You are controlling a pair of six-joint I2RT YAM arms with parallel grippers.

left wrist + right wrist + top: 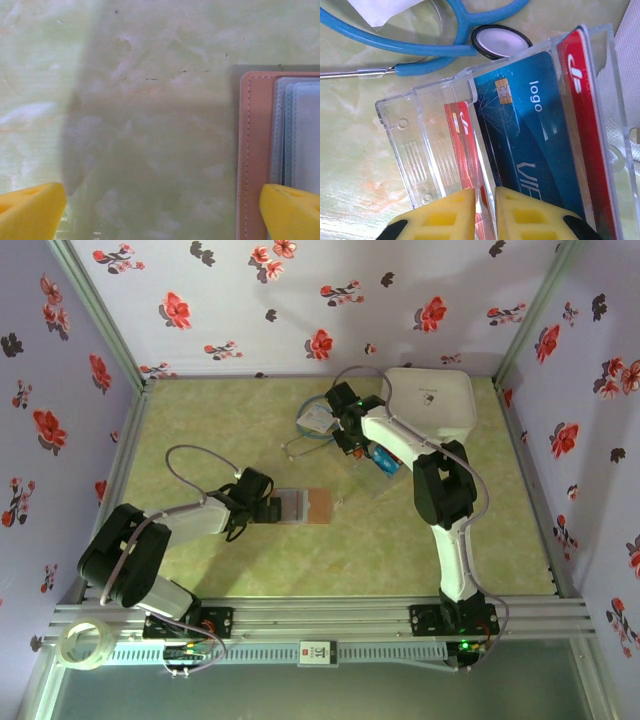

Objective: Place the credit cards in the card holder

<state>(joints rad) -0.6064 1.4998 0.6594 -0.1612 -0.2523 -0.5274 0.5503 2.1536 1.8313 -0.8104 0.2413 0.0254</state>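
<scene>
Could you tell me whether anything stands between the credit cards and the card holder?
Only the clear box that the credit cards stand in; nothing visible lies on the table between it and the card holder.

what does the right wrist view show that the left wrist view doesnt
Right wrist, not left wrist: red and blue credit cards standing in a clear plastic box, a blue stethoscope beyond it, and the right gripper, its fingers close together astride a red card's edge; whether it grips is unclear.
Left wrist, not right wrist: the open card holder, with a pinkish edge and grey sleeves, and the left gripper, wide open with one tip over the holder's edge.
Both: yellow fingertips and the green marbled table.
</scene>
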